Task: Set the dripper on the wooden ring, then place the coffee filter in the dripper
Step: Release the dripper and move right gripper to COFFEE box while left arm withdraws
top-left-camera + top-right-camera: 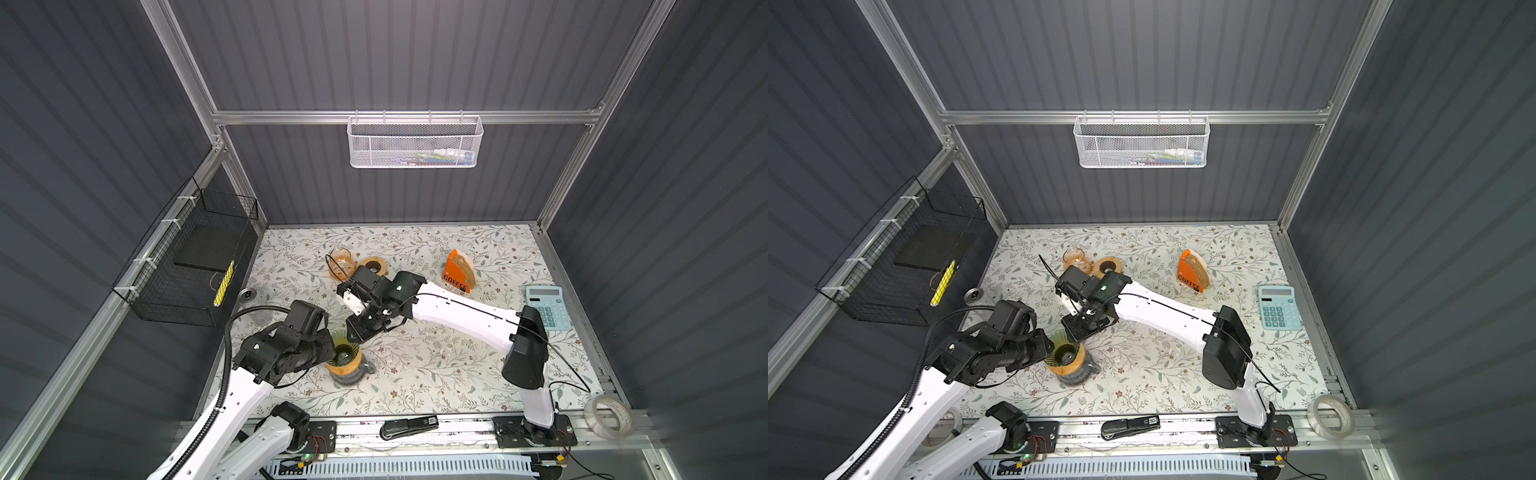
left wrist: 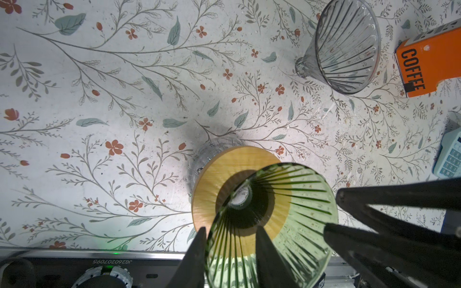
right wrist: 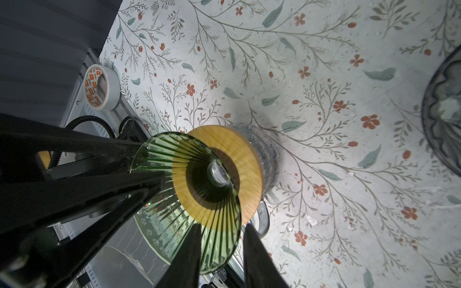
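Left wrist view: left tool point(image 2: 231, 228) apart, astride dripper point(image 2: 299, 199) rim; right tool point(image 3: 222, 225) apart, likewise. Dripper at bench point(image 1: 415, 374) 8 o'clock.

Left pincer point(image 2: 230, 229) jaws parted astride green dripper point(image 2: 306, 199) rim, contact unclear; wooden collar point(image 2: 204, 199) beneath.

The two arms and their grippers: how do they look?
Both arms have white link shells with black joint housings. The left arm carries a black ribbed cable conduit; the right arm a thin black cable. Their gripper fingers are black and tapered.
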Motion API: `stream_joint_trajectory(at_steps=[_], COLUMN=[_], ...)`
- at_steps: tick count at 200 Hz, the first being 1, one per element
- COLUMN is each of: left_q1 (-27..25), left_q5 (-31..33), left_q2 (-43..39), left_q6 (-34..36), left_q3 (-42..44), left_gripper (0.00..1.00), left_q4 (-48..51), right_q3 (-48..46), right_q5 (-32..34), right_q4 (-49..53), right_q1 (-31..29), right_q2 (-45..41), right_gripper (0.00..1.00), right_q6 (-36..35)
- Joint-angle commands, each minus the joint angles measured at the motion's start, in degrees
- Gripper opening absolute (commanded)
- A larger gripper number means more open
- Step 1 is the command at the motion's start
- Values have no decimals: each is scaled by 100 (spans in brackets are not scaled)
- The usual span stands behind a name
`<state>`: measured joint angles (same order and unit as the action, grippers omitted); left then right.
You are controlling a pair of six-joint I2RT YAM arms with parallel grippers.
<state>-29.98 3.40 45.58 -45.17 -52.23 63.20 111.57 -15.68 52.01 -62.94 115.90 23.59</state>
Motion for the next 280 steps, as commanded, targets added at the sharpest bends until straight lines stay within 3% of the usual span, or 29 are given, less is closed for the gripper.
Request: stream_joint_trajectory(at_steps=[1, 40, 96, 155, 190, 239, 280], left_q1=[-29, -34, -29, -26, -29, -33, -30], left_q5=[-16, 106, 407, 56, -251, -264, -191], left_q2=[-98, 5, 100, 522, 906, 1105, 1391], left_q6=[184, 367, 542, 711, 722, 736, 809], left_q3=[-276, -739, -1395, -1713, -1639, -1271, -1297], left_gripper=[35, 35, 35, 35, 35, 36, 37], left_q4=[-32, 230, -138, -844, -1293, -2173, -2476], right_q3=[162, 210, -1035, -3434, -4492, -5401, -5334], right_q5=[170, 265, 927, 1465, 1535, 1367, 1062], right_q4=[48, 15, -350, -1349, -1828, -2673, -2945], right_q1=[-16, 156, 731, 2198, 3233, 4189, 4799], right_q2=[-314, -709, -1968, -3717, -4328, -4274, -3547], right_gripper=[32, 32, 31, 27, 24, 22, 19], right_q6=[26, 86, -67, -485, -760, -1252, -1108])
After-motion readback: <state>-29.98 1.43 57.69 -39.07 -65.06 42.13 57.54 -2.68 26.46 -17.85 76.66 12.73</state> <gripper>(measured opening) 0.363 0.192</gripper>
